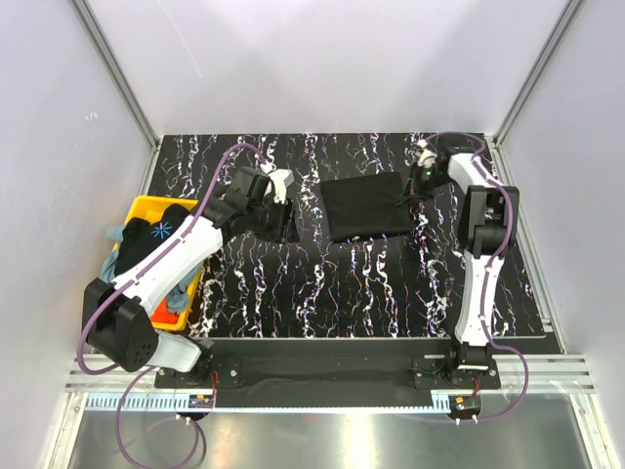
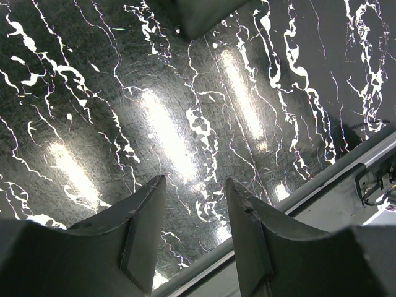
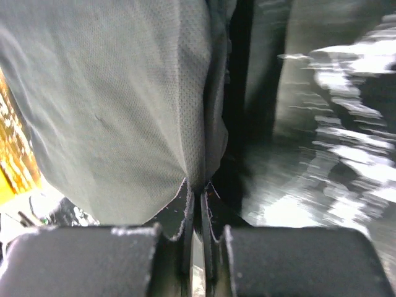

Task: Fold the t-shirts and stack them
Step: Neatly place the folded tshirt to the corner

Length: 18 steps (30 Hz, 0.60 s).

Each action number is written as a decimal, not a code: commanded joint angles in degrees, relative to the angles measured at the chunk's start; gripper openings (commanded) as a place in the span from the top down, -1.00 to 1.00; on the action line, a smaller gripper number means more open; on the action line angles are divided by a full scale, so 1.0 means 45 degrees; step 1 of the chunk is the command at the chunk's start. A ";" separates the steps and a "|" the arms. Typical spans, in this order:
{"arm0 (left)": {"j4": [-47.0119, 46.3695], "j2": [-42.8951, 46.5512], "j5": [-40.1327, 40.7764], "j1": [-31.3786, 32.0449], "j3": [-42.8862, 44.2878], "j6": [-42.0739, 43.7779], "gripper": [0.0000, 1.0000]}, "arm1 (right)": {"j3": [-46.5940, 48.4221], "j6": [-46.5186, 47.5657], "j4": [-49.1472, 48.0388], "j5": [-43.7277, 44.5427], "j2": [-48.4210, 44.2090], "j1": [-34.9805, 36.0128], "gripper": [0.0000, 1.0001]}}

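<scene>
A plain black t-shirt (image 1: 366, 207) lies folded into a rectangle on the marbled mat. My right gripper (image 1: 411, 194) is at its right edge, shut on a pinch of the cloth. The right wrist view shows the fabric (image 3: 124, 105) running up from the closed right gripper (image 3: 199, 187). My left gripper (image 1: 285, 221) hovers open just left of the shirt with nothing between its fingers (image 2: 145, 216). Only a dark corner of the shirt (image 2: 204, 15) shows at the top of that view. More t-shirts fill the bin: black with a starburst (image 1: 161, 232), grey-blue (image 1: 115, 237), orange-red (image 1: 174, 315).
A yellow plastic bin (image 1: 146, 206) stands at the mat's left edge, partly under the left arm. The black marbled mat (image 1: 322, 283) ends at a metal rail (image 2: 346, 167) in front. White walls enclose the table on three sides.
</scene>
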<state>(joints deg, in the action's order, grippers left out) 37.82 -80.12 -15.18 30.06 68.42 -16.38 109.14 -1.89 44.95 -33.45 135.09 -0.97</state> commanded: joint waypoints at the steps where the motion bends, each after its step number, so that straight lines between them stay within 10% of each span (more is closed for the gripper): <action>1: -0.0300 -0.0068 -0.0395 -0.0021 -0.0068 -0.0051 0.04 | 0.0920 0.0361 0.0538 0.0831 0.0175 -0.0896 1.00; 18: -0.0299 -0.0809 -0.0747 -0.0021 -0.0107 0.0027 0.03 | 0.8986 0.2039 0.3352 0.4131 0.4433 -0.2674 1.00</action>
<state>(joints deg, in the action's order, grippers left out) 37.80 -83.40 -16.40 30.06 67.85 -16.49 144.53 3.79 57.60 -20.64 153.14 -12.67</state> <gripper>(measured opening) 0.485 0.077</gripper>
